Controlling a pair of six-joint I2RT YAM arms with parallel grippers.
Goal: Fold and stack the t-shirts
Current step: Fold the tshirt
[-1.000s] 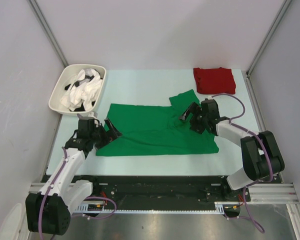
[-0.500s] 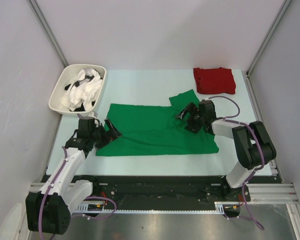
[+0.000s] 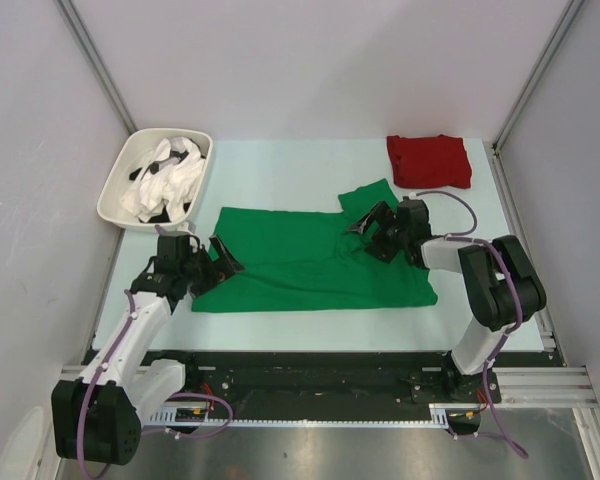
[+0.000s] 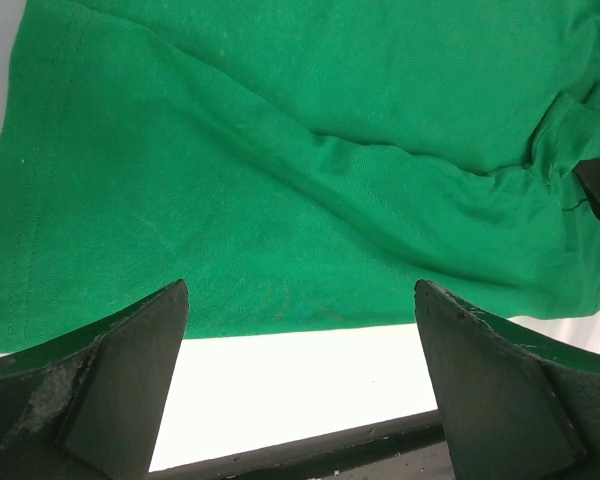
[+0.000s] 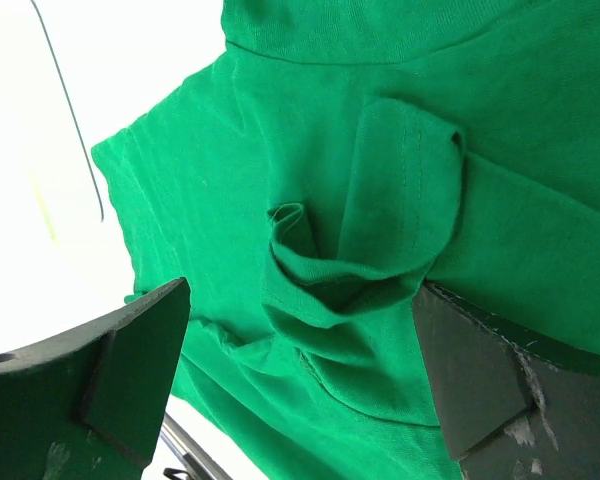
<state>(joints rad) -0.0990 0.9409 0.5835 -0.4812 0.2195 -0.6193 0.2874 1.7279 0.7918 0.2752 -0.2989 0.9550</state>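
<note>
Top external view gives you the green t-shirt (image 3: 310, 265) spread flat mid-frame, one sleeve flipped up toward the upper right. Your dark red t-shirt (image 3: 429, 160) sits folded at upper right, apart from it. White basket (image 3: 113, 186) at upper left holds white and black cloth. Left gripper (image 3: 217, 263) stands released over the green shirt's left edge, grasping nothing. Right gripper (image 3: 372, 232) stands spread wide beside the bunched sleeve (image 5: 355, 250), nothing pinched.
</note>
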